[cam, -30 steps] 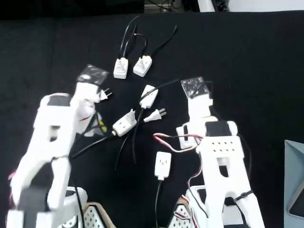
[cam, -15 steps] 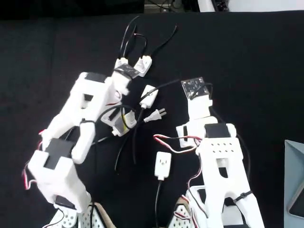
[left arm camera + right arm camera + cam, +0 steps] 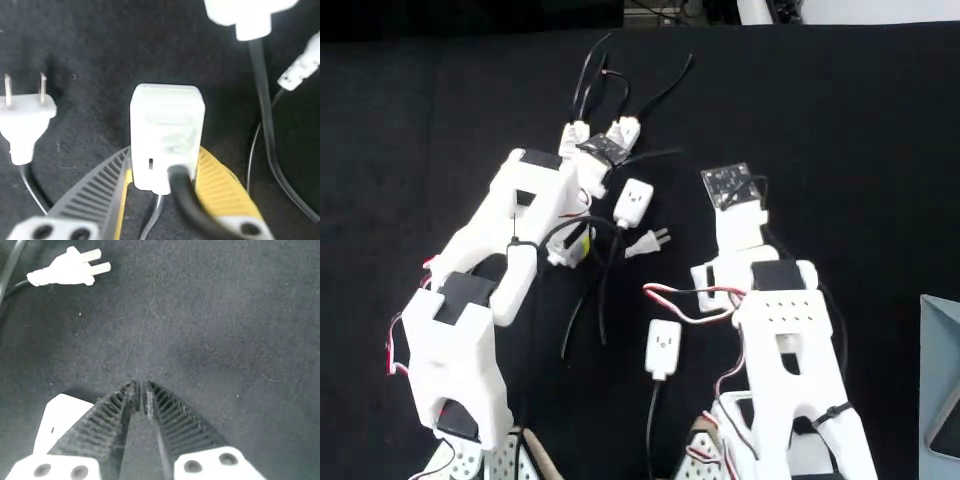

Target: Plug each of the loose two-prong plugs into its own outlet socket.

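My left gripper [image 3: 165,150] is shut on a white outlet socket [image 3: 167,130] with a black cord, one grey finger and one yellow finger [image 3: 220,185] on its sides. In the high view this socket [image 3: 563,257] is mostly hidden under the left arm. A loose two-prong plug [image 3: 22,120] lies beside it. A second loose plug [image 3: 645,242] lies mid-table, also seen ahead of my right gripper [image 3: 139,387], which is shut on nothing just above the cloth. Another socket [image 3: 635,200] lies face up with empty slots. A further socket [image 3: 663,348] lies near the right arm.
Two more white blocks [image 3: 623,130] [image 3: 575,132] with cords sit at the back, partly behind the left arm. Black cords cross the middle of the black cloth. A grey box [image 3: 942,380] stands at the right edge. The far right of the cloth is bare.
The left arm swung from the left side over to the middle and came down on the socket. The face-up socket beside it lies as before. The right arm kept still.
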Tool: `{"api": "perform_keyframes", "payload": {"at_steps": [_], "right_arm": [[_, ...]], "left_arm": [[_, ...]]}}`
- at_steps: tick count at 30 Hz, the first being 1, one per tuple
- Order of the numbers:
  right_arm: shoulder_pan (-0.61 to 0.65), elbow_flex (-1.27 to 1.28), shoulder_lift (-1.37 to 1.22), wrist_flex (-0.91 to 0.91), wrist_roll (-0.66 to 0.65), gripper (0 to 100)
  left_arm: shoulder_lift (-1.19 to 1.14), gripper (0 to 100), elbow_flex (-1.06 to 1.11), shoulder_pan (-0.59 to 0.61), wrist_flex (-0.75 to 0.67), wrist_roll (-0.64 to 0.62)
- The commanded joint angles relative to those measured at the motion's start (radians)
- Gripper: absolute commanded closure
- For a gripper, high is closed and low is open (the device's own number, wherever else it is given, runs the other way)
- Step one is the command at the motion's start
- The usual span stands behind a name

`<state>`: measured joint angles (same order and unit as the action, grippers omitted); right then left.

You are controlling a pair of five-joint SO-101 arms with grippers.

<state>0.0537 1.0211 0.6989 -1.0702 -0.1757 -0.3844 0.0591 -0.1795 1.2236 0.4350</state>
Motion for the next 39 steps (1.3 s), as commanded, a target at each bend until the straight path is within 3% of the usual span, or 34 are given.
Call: {"api": "perform_keyframes", "payload": {"at_steps": [1, 13, 21, 27, 32, 34, 39], "right_arm": [[-0.008, -0.002, 0.021, 0.015, -0.006, 98.1], [0.000, -0.001, 0.021, 0.015, -0.005, 98.1], [0.041, 0.059, 0.021, 0.091, -0.006, 98.1], [0.040, 0.068, 0.021, 0.101, -0.008, 98.1], [0.038, 0.068, 0.021, 0.101, -0.011, 98.1], [0.038, 0.068, 0.021, 0.101, -0.011, 98.1], [0.038, 0.070, 0.021, 0.100, -0.011, 98.1]], "left_arm": [[0.028, 97, -0.053, 0.025, -0.014, 0.002], [0.169, 97, -0.171, 0.271, -0.048, 0.005], [-0.051, 97, -0.323, 0.328, -0.183, 0.003], [-0.258, 96, -0.518, 0.341, -0.178, 0.003], [-0.318, 72, -0.653, 0.361, -0.028, -0.048], [-0.310, 72, -0.700, 0.378, 0.003, -0.124], [-0.308, 72, -0.843, 0.389, 0.157, -0.095]]}}
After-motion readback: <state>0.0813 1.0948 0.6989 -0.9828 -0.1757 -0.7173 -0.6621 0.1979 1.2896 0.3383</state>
